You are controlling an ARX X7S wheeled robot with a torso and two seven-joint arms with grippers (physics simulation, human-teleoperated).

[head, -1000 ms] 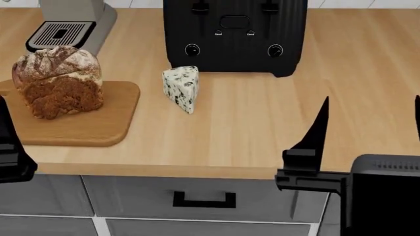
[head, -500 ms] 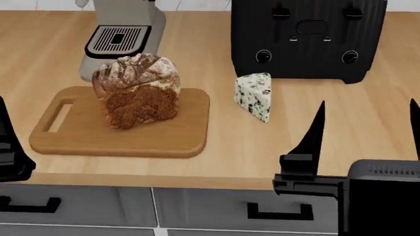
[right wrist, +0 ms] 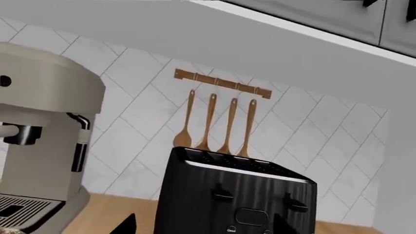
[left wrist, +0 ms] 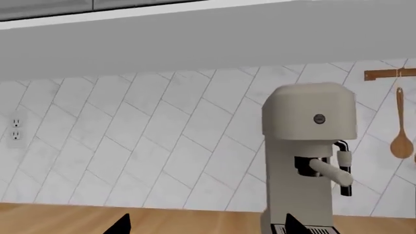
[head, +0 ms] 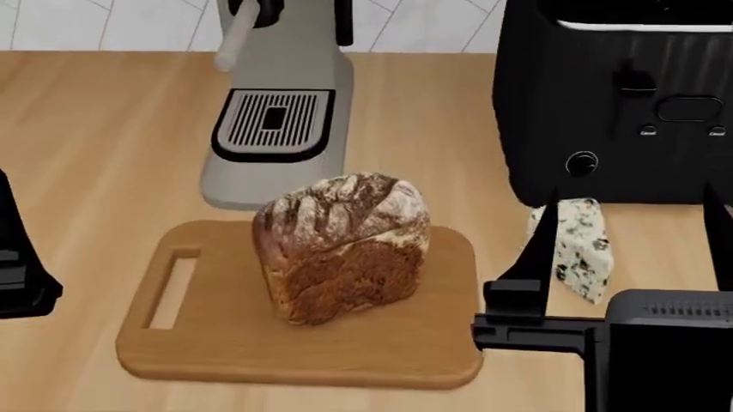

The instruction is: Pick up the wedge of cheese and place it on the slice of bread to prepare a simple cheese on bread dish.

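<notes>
Light wooden countertop (head: 103,137) carrying, in descending size: a black ribbed toaster (head: 624,103) at the far right; a beige espresso machine (head: 281,103) with a slotted drip grate, at the far centre; a flat rounded wooden cutting board (head: 172,343) with a handle slot; on that board, the slice of bread (head: 342,245), a chunky dark brown rustic loaf piece with a cracked, flour-dusted crust; and the wedge of cheese (head: 584,249), a pale cream triangle veined with blue-green mould, standing on the counter just in front of the toaster and just off the board's right edge. The wedge's long axis runs from the toaster toward the robot, its narrower end nearer the robot. The right gripper (head: 624,266) hangs at the near right with its two dark fingers spread wide and holding nothing; in the head view the wedge appears between them but farther out, partly hidden by the left finger. The left gripper (head: 17,266) shows only as a dark edge at the far left, well apart from the cheese, and its opening cannot be told. The right arm is judged the nearer: the coming move calls for a forward and downward reach, jaws straddling the wedge's flat sides. Both wrist views show only the tiled wall, appliances and hanging wooden spoons (right wrist: 217,124).
</notes>
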